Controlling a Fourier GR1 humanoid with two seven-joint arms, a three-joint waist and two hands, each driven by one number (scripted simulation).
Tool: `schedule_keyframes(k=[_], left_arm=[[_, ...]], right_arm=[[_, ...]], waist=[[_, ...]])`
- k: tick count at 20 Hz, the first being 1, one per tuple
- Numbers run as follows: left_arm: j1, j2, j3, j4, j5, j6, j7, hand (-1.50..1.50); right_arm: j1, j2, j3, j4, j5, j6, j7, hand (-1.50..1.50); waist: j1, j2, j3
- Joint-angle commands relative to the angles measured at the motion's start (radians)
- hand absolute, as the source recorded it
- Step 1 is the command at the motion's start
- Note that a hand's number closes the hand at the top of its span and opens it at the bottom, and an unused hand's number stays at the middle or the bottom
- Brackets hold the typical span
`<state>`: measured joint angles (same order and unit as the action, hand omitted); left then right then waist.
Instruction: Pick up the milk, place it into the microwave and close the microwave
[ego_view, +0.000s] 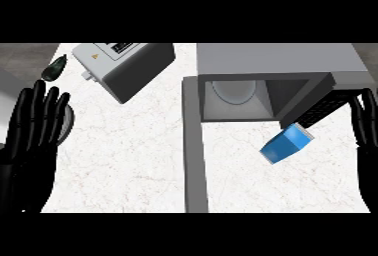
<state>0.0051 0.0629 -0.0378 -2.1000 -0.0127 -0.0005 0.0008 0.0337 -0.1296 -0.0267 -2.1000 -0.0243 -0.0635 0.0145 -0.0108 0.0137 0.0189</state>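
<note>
The black right hand (365, 125) stands at the view's right edge with its fingers straight and holding nothing. It is just beside the dark keypad panel on the front of the grey box-shaped microwave (280, 60). The blue milk carton with a white top (286, 145) lies tilted on the white marbled counter (133, 155), just to the left of this hand and in front of the microwave's open cavity, whose round glass turntable (235, 91) is visible. The grey microwave door (193, 150) is swung fully open and extends toward the lower edge.

Risk assessment:
- The carton is tilted; a sideways approach may push it over or slide it away instead of enclosing it.
- The hand is close to the keypad panel; a lift may strike the cavity frame.
- A carton placed short of the turntable may block the door.

The black left hand (33, 130) rests open, fingers spread, at the left edge.
</note>
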Motion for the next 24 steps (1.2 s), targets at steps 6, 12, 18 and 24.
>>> schedule_keyframes(k=[6,12,18,24], left_arm=[[-0.031,0.088,0.106,0.058,0.08,-0.079,-0.004,-1.5],[0.101,0.085,0.196,-0.105,0.395,-0.138,0.166,-1.5],[0.229,0.135,0.323,-0.219,0.581,-0.223,0.212,-1.5],[0.321,0.094,0.39,-0.214,0.604,-0.315,0.154,-1.5]], right_arm=[[-0.114,-0.176,-0.144,0.089,-0.47,0.352,0.035,-1.5],[-0.122,-0.286,-0.276,0.183,-0.784,0.499,0.115,-1.5],[-0.126,-0.29,-0.293,0.316,-0.728,0.554,0.097,-1.5],[-0.142,-0.233,-0.24,0.292,-0.576,0.514,0.088,-1.5]], waist=[[0.01,-0.011,-0.018],[0.023,-0.017,-0.018],[0.023,-0.015,-0.019],[0.02,-0.014,-0.019]])
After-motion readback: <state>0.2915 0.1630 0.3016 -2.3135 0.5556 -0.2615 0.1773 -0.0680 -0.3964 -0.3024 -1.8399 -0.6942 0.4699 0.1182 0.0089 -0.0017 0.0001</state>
